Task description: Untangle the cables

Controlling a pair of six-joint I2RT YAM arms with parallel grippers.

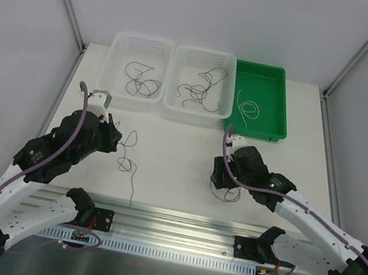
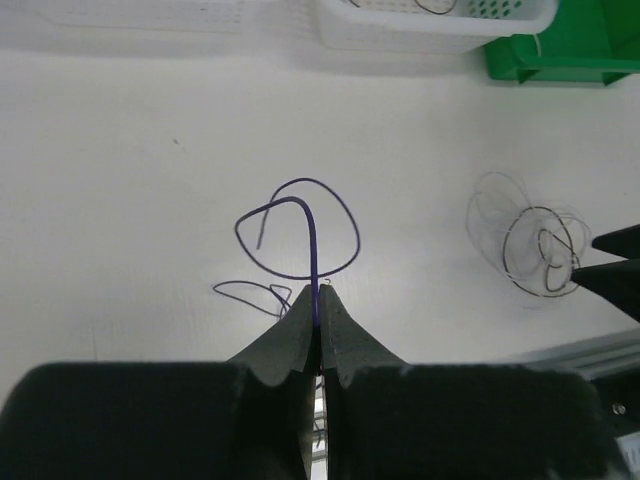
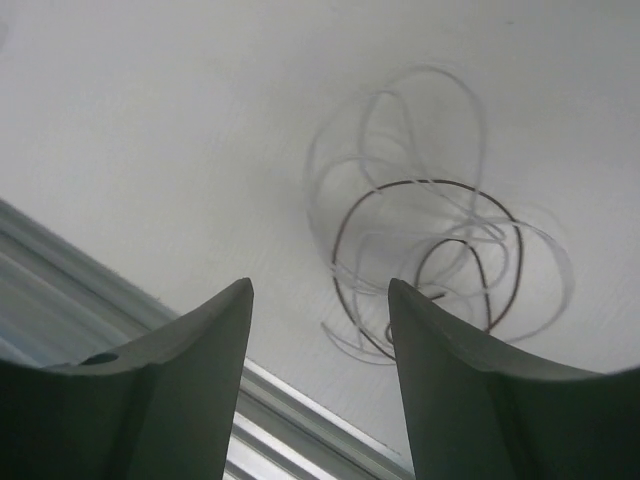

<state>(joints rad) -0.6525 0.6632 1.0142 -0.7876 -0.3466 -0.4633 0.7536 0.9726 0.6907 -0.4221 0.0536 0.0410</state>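
Looping in thin white and dark curls, the cables (image 3: 430,240) lie clumped.

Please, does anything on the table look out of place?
Yes. A clump of white and brown cables lies tangled on the table near its front edge, by the open right gripper.

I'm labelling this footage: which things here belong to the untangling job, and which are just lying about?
Job: purple wire pinched in the left pincer; white-and-brown clump by the open right pincer; wires in both baskets and the tray.
Lying about: rail at the table's near edge; arms' thick purple cables.
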